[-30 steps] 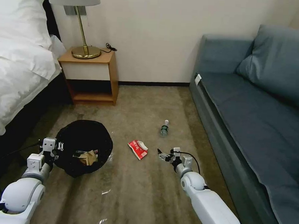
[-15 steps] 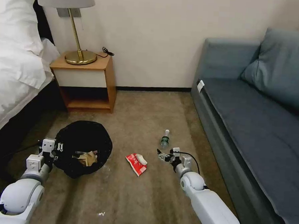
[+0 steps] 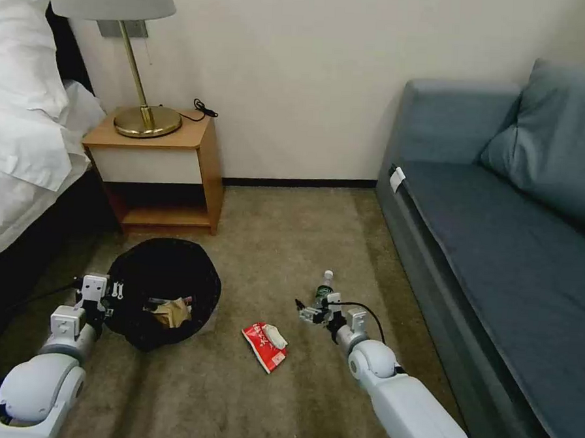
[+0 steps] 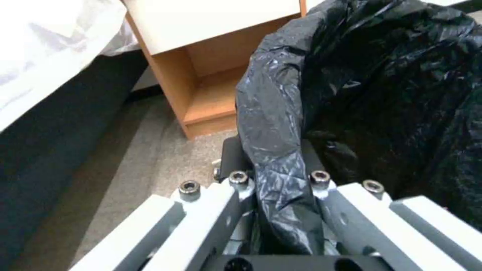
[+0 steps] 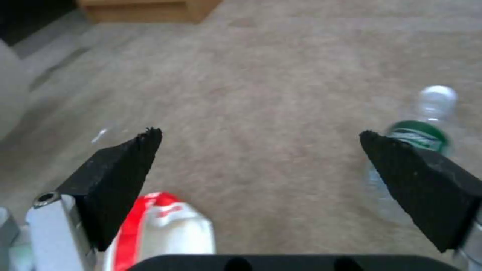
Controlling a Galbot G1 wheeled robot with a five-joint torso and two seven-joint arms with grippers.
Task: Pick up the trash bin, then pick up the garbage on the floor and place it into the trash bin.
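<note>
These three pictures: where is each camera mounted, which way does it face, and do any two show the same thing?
Head view: on the head, looking forward and down at the carpet; both arms show, the left gripper holding the trash bin, the right gripper open.
Left wrist view: on the left wrist, looking along its fingers, clamped on the bin's black bag.
Right wrist view: on the right wrist, looking at carpet between open pads.
Shared: head and right wrist views both show the red-and-white packet and the bottle.

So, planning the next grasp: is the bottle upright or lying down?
Upright. The bottle stands upright on the carpet, white cap on top, beside the open right gripper.
</note>
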